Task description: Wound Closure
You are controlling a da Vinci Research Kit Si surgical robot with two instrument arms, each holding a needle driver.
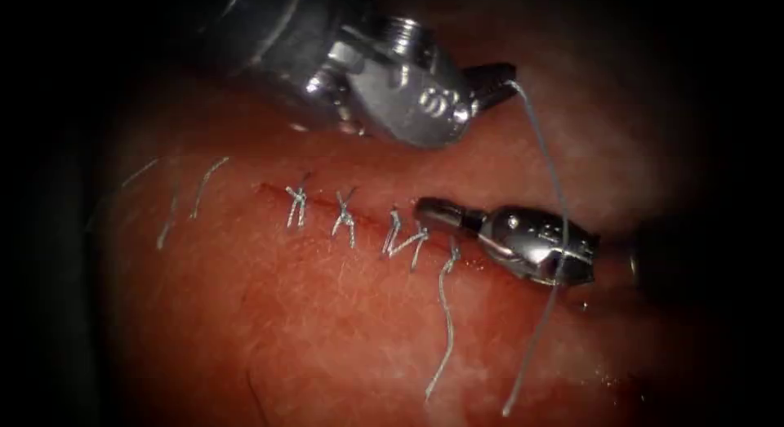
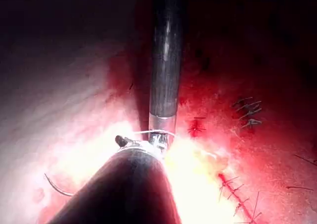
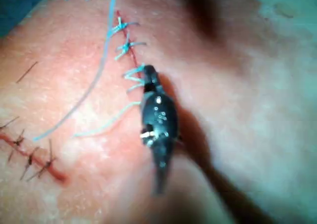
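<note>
Two tools sit by the cut (image 1: 359,215): your left tool (image 1: 490,77) grips the thread (image 1: 549,162) above it, strand running down across your right tool (image 1: 433,208), tip closed at the rightmost stitch (image 1: 451,255), holding nothing; needle (image 2: 57,187) lies loose on the tissue (image 1: 327,329)

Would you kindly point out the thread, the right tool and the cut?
thread (image 1: 545,149), endoscope view, on its long strand.
right tool (image 1: 433,208), endoscope view, at its jaw tips.
cut (image 1: 320,200), endoscope view, between two stitches.
</note>
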